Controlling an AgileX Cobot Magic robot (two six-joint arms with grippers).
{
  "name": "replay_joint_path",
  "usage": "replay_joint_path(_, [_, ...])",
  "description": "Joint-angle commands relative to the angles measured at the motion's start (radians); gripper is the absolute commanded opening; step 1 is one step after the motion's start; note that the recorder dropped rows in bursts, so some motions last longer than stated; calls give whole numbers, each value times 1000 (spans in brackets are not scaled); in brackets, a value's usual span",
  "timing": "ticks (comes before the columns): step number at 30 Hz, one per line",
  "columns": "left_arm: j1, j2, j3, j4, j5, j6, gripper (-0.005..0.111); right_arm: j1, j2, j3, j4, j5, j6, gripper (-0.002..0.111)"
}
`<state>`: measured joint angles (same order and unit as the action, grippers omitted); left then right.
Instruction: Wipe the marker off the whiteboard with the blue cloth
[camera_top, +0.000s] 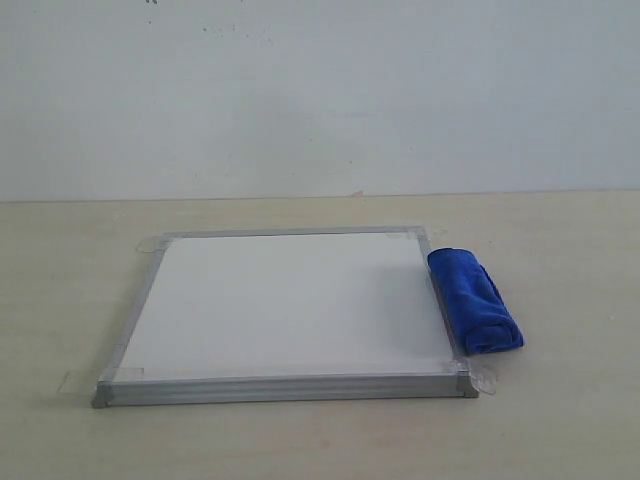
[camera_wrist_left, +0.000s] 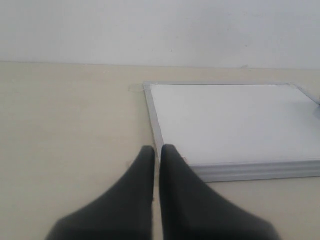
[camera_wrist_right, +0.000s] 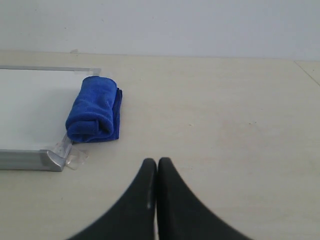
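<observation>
The whiteboard (camera_top: 285, 305) lies flat on the table, silver-framed, with tape tabs at its corners. Its white face shows no red marker lines in any view. The blue cloth (camera_top: 474, 299), a rolled fuzzy bundle, rests against the board's right edge, partly on the frame. In the right wrist view the blue cloth (camera_wrist_right: 94, 109) lies beside the whiteboard (camera_wrist_right: 30, 107), well ahead of my right gripper (camera_wrist_right: 157, 162), which is shut and empty over bare table. My left gripper (camera_wrist_left: 157, 149) is shut and empty, just short of the whiteboard (camera_wrist_left: 235, 122) near its front left corner. Neither gripper shows in the exterior view.
The light wooden table (camera_top: 560, 420) extends on all sides of the board. A plain white wall (camera_top: 320, 90) stands behind it. A clear tape tab (camera_wrist_right: 75, 157) sticks out at the board's near right corner.
</observation>
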<state>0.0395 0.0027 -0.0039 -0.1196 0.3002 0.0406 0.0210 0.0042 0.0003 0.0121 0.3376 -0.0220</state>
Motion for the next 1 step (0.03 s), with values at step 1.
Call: replay_joint_path(1, [0, -3, 4, 5, 0, 5, 4, -6, -4, 0, 3, -4, 1, 0])
